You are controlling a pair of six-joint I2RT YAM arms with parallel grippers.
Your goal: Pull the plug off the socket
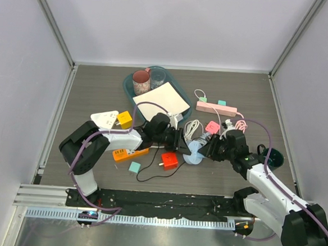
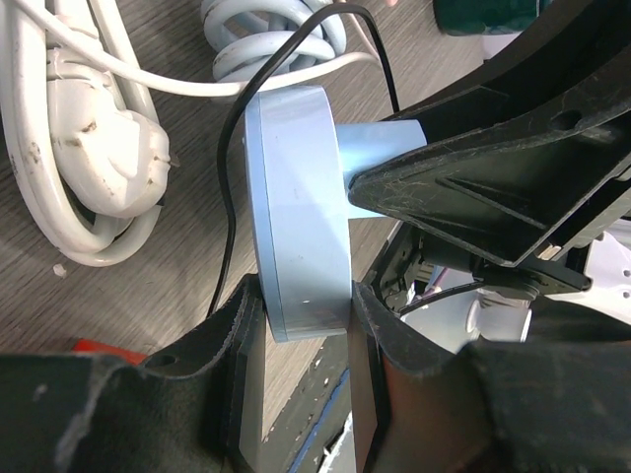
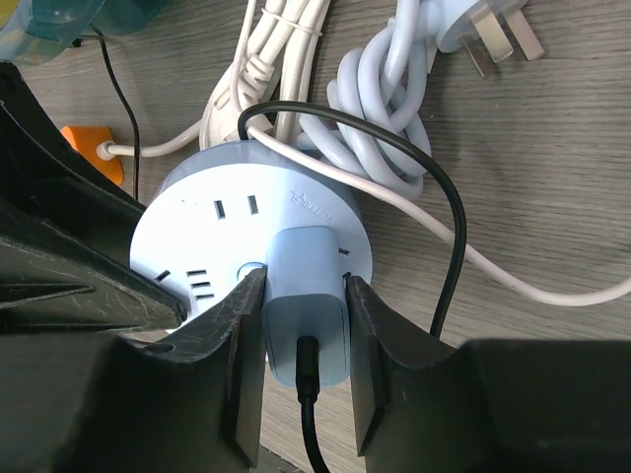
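The socket [image 1: 193, 154] is a round light-blue disc [image 2: 301, 217] held up off the table, its face tilted upward. My left gripper [image 2: 306, 320] is shut on its rim, one finger on each flat face. A light-blue plug [image 3: 306, 296] with a black cable sits in the socket's face [image 3: 197, 222]. Pressing both sides of that plug [image 2: 380, 148] is my right gripper [image 3: 306, 325], which is shut on it. From above, the left gripper [image 1: 181, 141] and right gripper [image 1: 206, 150] meet at the socket from opposite sides.
Coiled white cords [image 3: 296, 59] and the socket's own coiled lead [image 3: 380, 99] lie just behind. A red cube adapter [image 1: 170, 161], orange strip [image 1: 129, 153], pink strip [image 1: 216, 108], yellow cube [image 1: 125, 119] and a teal tray [image 1: 128, 89] with a cup surround the area.
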